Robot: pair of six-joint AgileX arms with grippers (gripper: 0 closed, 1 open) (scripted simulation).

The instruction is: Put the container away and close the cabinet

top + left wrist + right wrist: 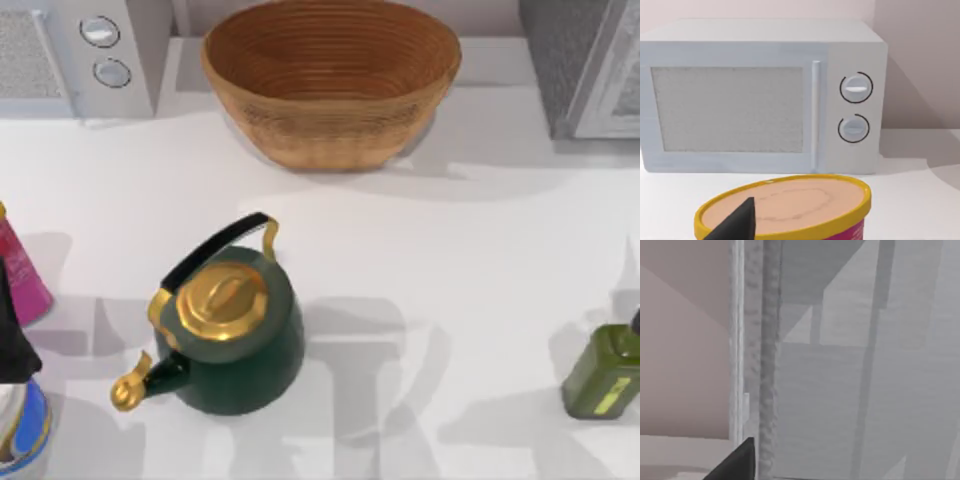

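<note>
While the right arm is up at the cabinet (583, 62) in the far right corner of the surface (420, 260), the left arm waits low at the left edge. In the right wrist view a dark tip of the right gripper (737, 464) stands close before the grey cabinet panel (850, 390), beside a rough vertical edge. I judge it is placed there to work on the door, but I cannot tell if the door is open or closed. I also cannot tell if this gripper is spread or pressed together, or if it holds anything.

From the left wrist view I see the left gripper (736, 224) just above a yellow-rimmed tub (790, 205), with the microwave (760, 95) behind it. Its state I cannot tell either.

Only the top view gives the whole layout: a green kettle (240, 335) with a golden lid in the middle, a woven basket (330, 80) at the far side, a pink tub (25, 275) at the left edge and an olive-green bottle (603, 372) at the right edge. The wrist views add the close faces of the microwave and the cabinet.

Where the container is, I cannot tell; perhaps it is already inside the cabinet or in a grasp, but that is a guess.
</note>
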